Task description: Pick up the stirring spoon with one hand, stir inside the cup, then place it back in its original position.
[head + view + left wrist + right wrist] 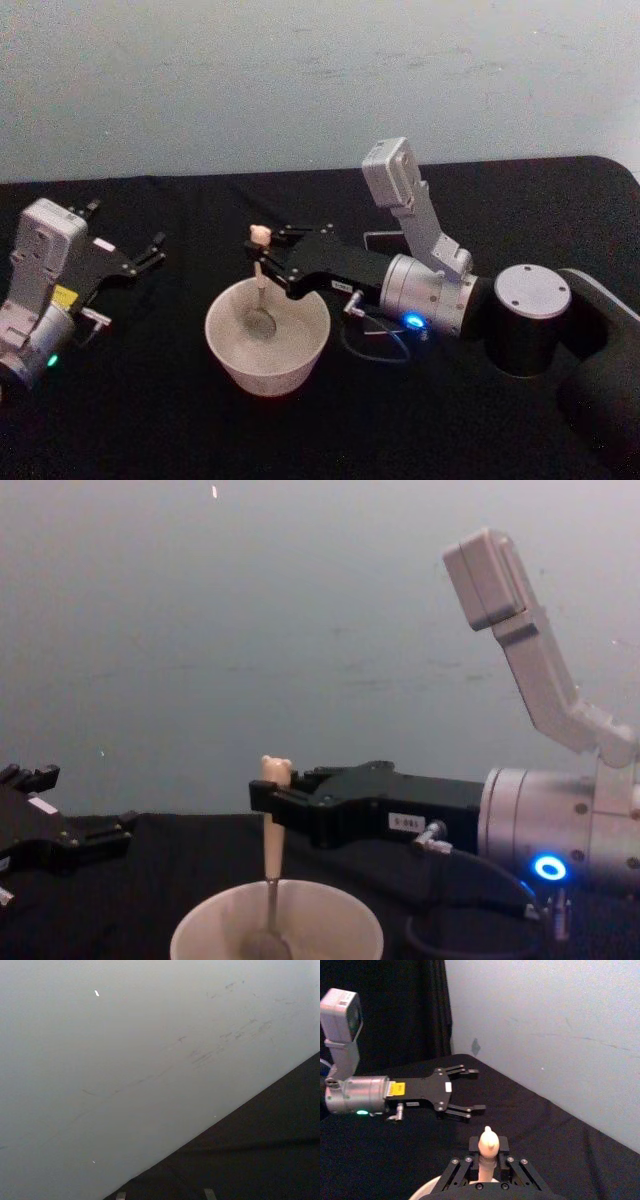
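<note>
Black right gripper [265,262] on a silver wrist [432,288] (blue ring light [411,321]); left gripper [472,1091] bears a yellow label [395,1089].

Head camera high, facing down over black table [150,420], chest camera low and close, both share cup [265,375], right wrist camera faces left gripper [475,1091], left wrist camera faces wall [125,1060]

Chest view: cup [277,925] base is cut off by the bottom edge. Stirring spoon [272,852] bowl is partly cut off by the bottom edge. Left gripper [75,802] body is cut off by the left edge. Right wrist view: mid-handle is hidden between the right gripper [488,1154] jaws.
</note>
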Available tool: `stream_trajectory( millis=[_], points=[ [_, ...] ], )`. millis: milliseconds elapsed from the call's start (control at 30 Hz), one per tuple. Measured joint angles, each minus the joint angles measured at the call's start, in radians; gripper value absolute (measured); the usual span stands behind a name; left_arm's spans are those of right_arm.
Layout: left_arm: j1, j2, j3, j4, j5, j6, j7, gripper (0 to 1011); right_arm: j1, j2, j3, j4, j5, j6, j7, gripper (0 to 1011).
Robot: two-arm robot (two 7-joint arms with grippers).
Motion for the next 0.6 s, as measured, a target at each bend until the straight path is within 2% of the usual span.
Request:
stream_trajectory(
  millis=[233, 600],
  points=[
    [0.0, 0.0, 0.0, 0.0, 0.0, 0.0, 0.0, 1001, -0.001, 0.012, 0.017, 0.003, -0.009, -0.011, 0.003, 213],
    [0.0, 0.0, 0.0, 0.0, 0.0, 0.0, 0.0, 1001, -0.043, 0.069, 0.046, -0.046, 0.002, -0.021, 0.036, 213]
  ],
)
